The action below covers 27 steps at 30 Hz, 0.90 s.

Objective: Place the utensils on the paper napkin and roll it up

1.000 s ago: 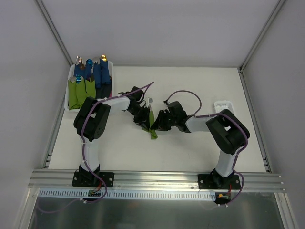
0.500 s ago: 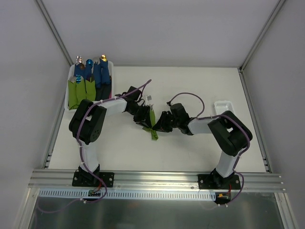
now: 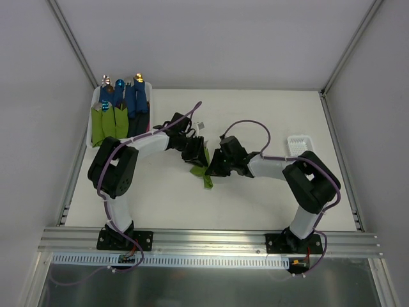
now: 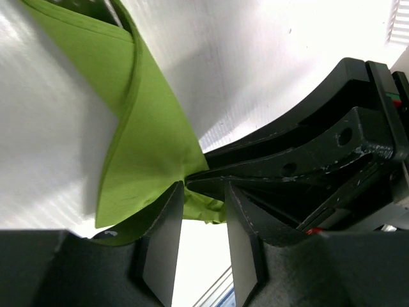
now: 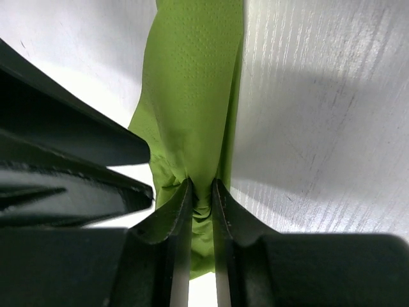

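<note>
- The paper napkin (image 3: pixel 206 179) sits at the centre of the top view. It is gathered into a narrow green strip, and its long axis runs from upper to lower frame with a slight tilt.
- The right gripper (image 5: pixel 202 192) reaches it from the right side of the frame. Its fingers are pressed together on a bunched fold of the napkin, with green paper squeezed in the thin slot between them.
- The left gripper (image 4: pixel 204 198) comes in from the upper left and meets the strip almost head-on with the right one. Its fingers stand parted, and bright table shows in the gap. A corner of green lies at the tips, but I judge it is not clamped.
- Both claws are at the strip, but only the right one has a firm hold, so any further rolling or tucking turns on that pinch.
- The utensils show only as a bit of metal at the upper end of the napkin, inside the fold.
- The table (image 3: pixel 255 115) is smooth, white and flat, and the thin paper will likely slide rather than grip.
- A bin of bundles (image 3: pixel 90 131) stands at the upper left and a small white tray (image 3: pixel 299 137) at the right, both well apart from the napkin.
</note>
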### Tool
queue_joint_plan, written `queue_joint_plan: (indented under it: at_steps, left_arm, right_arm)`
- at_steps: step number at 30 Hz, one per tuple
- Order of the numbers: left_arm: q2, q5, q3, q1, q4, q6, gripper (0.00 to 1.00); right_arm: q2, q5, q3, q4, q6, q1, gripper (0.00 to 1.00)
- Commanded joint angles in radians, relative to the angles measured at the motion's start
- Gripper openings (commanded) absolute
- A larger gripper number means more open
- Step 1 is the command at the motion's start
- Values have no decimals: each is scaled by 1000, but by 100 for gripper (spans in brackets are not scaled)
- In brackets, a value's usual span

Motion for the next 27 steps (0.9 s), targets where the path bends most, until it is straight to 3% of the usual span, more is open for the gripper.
queue_joint_plan:
  at_steps: [1, 12, 27]
  left_arm:
    - [-24, -14, 10, -31, 8, -32, 33]
    - [33, -143, -7, -44, 3, -77, 36]
    - [59, -140, 13, -42, 5, -104, 39]
  right_arm:
    - [19, 115, -25, -216, -31, 14, 0]
    - [-44, 127, -36, -193, -23, 43, 0]
    - [-81, 106, -24, -147, -23, 65, 0]
